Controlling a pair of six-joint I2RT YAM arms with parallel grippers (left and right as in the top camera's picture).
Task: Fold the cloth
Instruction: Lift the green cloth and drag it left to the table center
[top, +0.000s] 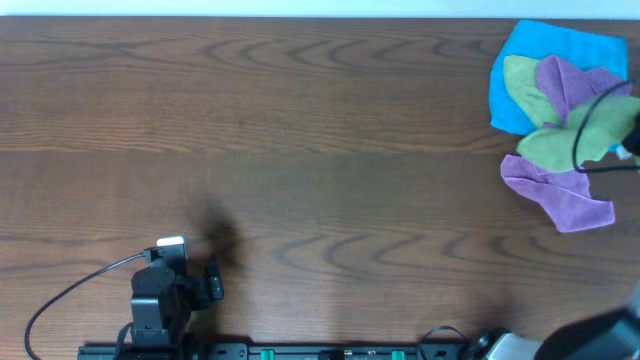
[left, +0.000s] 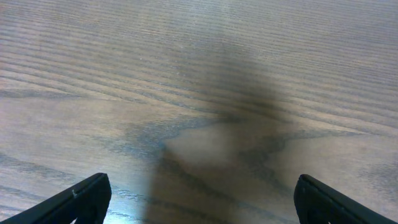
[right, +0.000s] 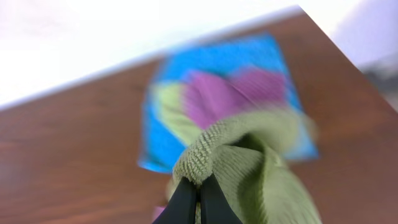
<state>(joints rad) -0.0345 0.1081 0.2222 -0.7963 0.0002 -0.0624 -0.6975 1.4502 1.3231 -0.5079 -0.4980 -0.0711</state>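
Observation:
The cloth (right: 249, 168), a green ribbed terry cloth, hangs from my right gripper above a pile of cloths at the table's far right; it also shows in the overhead view (top: 558, 146). Its white tag does not show. My right gripper (right: 199, 194) is shut on a raised fold of it, and sits at the right edge in the overhead view (top: 628, 132). My left gripper (left: 199, 205) is open and empty over bare wood at the front left, where the overhead view also shows it (top: 213, 286).
The pile holds a blue cloth (top: 560, 50), a purple cloth (top: 570, 200) and a yellow-green cloth (top: 524, 85) partly under the purple one. The wooden table (top: 300, 130) stretches left of the pile. A cable (top: 70, 290) loops by the left arm.

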